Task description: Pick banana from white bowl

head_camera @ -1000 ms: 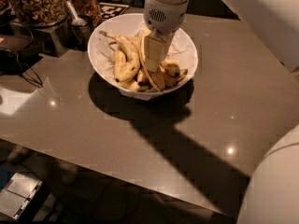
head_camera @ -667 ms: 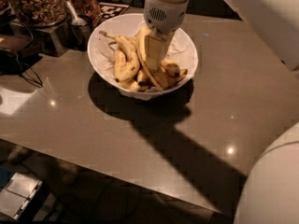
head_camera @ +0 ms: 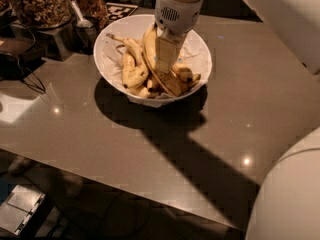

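Your tool point(head_camera: 164, 68) sits low in the white bowl point(head_camera: 204, 59), directly over the banana point(head_camera: 148, 44). The banana's long axis runs far-left to near-right beneath it. Whether the tool grips anything cannot be told.

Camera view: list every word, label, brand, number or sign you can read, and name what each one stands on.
Readable words, brands or numbers: none.
Black-and-white square marker behind the white bowl: a block pattern only, no letters.
Jars at upper left: no label legible.
Pincer, down among the bananas in the bowl: no writing readable on it.
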`<state>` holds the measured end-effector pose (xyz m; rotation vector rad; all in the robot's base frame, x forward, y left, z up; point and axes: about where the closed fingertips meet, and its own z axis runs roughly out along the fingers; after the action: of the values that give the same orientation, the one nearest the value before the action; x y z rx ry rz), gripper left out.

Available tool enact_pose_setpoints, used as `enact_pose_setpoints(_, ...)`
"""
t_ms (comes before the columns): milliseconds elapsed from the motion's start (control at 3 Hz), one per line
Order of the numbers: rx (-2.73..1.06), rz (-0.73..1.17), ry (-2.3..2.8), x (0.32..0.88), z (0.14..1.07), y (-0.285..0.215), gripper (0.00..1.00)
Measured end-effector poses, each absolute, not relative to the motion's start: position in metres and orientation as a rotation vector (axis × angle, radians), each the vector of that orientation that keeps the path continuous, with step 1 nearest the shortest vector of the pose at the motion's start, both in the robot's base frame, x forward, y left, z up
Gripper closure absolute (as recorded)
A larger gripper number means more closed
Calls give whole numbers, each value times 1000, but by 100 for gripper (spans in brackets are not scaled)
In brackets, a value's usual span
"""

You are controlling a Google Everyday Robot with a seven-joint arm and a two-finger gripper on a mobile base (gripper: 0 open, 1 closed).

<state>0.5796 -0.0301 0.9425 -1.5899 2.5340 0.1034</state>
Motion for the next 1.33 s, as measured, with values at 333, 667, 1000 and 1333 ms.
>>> enact_pose_setpoints(333,-1589,103,2534,580,943,-30,82)
enact_pose_setpoints(667,-1589,103,2534,580,943,-30,59)
enact_pose_setpoints(1000,-1589,103,2534,580,943,-30,34)
enact_pose_setpoints(1333,-1589,103,2534,580,943,-30,13)
